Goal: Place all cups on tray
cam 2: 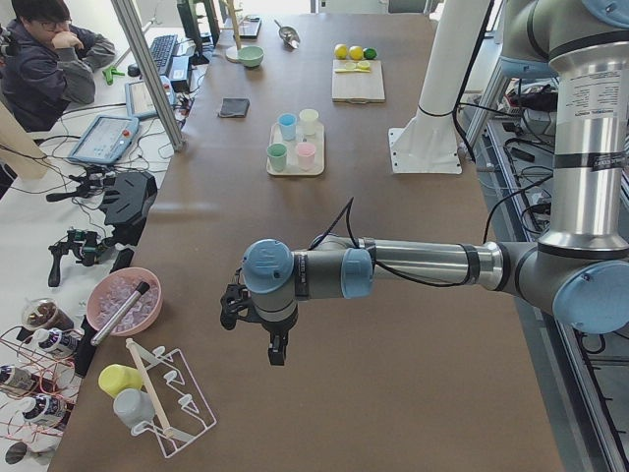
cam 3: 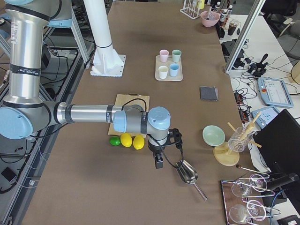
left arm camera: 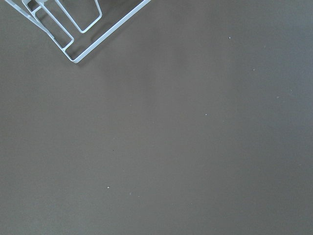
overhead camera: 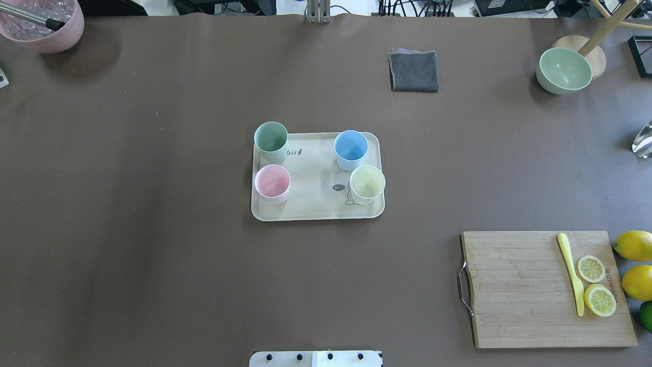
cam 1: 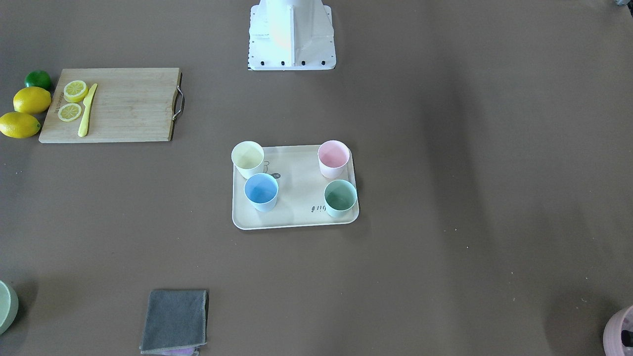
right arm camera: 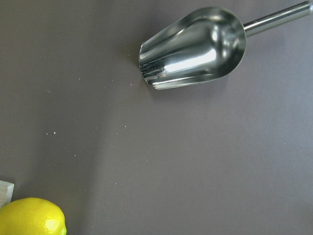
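Gripper (cam 2: pixel 278 356) on left arm (cam 2: pixel 423 264), above table (cam 2: pixel 393 403) (opening unclear)

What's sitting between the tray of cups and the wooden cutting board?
Nothing. In the overhead view, the stretch of brown table between the tray and the cutting board is bare.

Bare table (overhead camera: pixel 153 204) rings the tray (overhead camera: pixel 316 217). On it we see the green cup (overhead camera: pixel 271 138) and pink cup (overhead camera: pixel 272 182) at one short end, blue cup (overhead camera: pixel 351 148) and yellow cup (overhead camera: pixel 367 184) at the other, a bare lane between them. The cloth (overhead camera: pixel 413 71) and board (overhead camera: pixel 535 295) lie well apart.
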{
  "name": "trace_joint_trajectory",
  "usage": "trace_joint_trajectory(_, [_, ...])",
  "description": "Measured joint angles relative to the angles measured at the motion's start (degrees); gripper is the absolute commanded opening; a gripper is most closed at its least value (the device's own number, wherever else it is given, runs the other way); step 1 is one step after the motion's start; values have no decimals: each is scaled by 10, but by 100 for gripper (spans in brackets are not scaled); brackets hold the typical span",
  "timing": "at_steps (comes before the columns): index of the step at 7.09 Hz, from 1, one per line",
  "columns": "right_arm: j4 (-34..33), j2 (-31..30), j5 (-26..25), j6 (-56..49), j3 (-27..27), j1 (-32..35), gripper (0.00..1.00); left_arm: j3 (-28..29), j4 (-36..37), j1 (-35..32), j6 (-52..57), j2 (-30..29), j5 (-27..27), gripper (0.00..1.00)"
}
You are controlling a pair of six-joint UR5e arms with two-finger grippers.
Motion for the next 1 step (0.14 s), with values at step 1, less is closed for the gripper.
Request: trace_joint_trajectory(1, [0, 0, 0, 0, 0, 0, 100, 0, 0, 0, 0, 0, 0, 98])
